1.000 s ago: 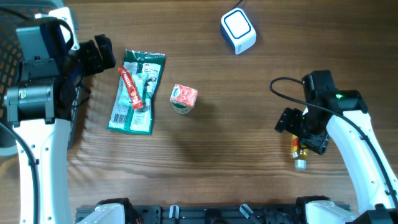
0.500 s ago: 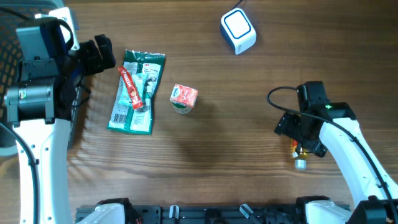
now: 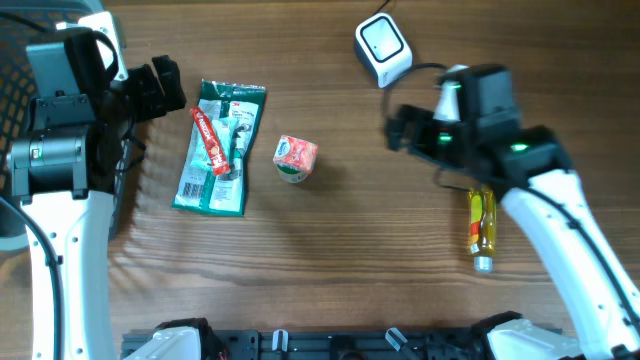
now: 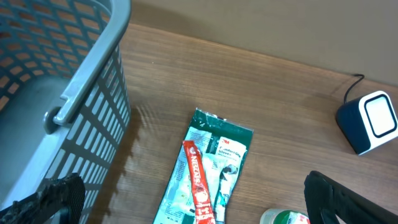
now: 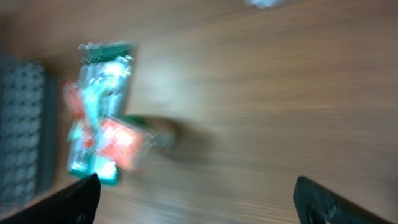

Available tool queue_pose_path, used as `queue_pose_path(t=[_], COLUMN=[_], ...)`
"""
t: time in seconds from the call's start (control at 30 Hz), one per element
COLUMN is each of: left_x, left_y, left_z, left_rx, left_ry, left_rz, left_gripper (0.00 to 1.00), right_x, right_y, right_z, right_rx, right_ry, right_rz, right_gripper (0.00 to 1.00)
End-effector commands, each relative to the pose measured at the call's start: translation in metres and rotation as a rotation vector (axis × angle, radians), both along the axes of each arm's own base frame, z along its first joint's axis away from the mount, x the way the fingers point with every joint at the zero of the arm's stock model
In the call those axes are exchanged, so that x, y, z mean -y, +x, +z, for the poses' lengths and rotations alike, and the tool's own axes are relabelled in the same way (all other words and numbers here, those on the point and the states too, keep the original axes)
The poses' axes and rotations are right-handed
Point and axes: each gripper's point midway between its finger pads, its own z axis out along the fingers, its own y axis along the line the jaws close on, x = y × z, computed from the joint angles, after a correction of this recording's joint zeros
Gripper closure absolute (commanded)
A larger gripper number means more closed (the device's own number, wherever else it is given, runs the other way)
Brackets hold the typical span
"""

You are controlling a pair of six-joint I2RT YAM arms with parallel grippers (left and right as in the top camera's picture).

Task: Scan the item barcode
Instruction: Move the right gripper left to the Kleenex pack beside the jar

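Observation:
A white barcode scanner (image 3: 383, 46) stands at the back of the table and shows again at the right edge as the scanner (image 4: 372, 119). A green packet (image 3: 220, 148) lies flat with a red stick pack (image 3: 211, 140) across it; a small red-and-green cup (image 3: 296, 158) sits to their right. A yellow bottle (image 3: 481, 228) lies alone at the right. My right gripper (image 3: 396, 130) hovers open between scanner and cup, holding nothing. My left gripper (image 3: 172, 86) is open, just left of the packet (image 4: 208, 168). The right wrist view is blurred; the right gripper (image 5: 202, 202) is empty.
A grey mesh basket (image 4: 74, 93) stands at the far left beside my left arm, seen overhead as the basket (image 3: 12, 70). The scanner's black cable (image 3: 430, 70) runs off the back of the table. Bare wooden tabletop (image 3: 350, 260) fills the front middle.
My right arm has risen off the yellow bottle and swung up and left toward the scanner, leaving the bottle lying on the table. The left arm has not moved.

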Motion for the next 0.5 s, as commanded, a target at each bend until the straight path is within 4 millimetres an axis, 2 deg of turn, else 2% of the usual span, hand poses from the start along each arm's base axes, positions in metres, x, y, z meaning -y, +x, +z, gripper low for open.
queue_pose_path(t=[0.0,0.1,0.17,0.3,0.47], left_x=[-0.003,-0.003,-0.002,-0.003,-0.002], left_y=[0.001,0.001,0.001,0.001,0.001], left_z=[0.004,0.004,0.004,0.004,0.004], left_rx=[0.009,0.009,0.009,0.009,0.009], left_ry=[0.011,0.011,0.011,0.011,0.011], left_rz=[0.003,0.003,0.003,0.003,0.003], left_gripper=[0.0,0.0,0.0,0.0,0.0], right_x=[-0.066,-0.099,-0.111,-0.114,-0.114], right_y=[-0.008,-0.008,-0.007,-0.005,-0.005], right_z=[-0.013,-0.04,-0.058,-0.08,-0.081], right_rx=[0.009,0.013,-0.006,-0.051,-0.053], right_ry=[0.021,-0.036,-0.045,-0.067,-0.069], right_rz=[0.146,0.205,0.225,0.23,0.231], right_gripper=[0.0,0.0,0.01,0.0,0.0])
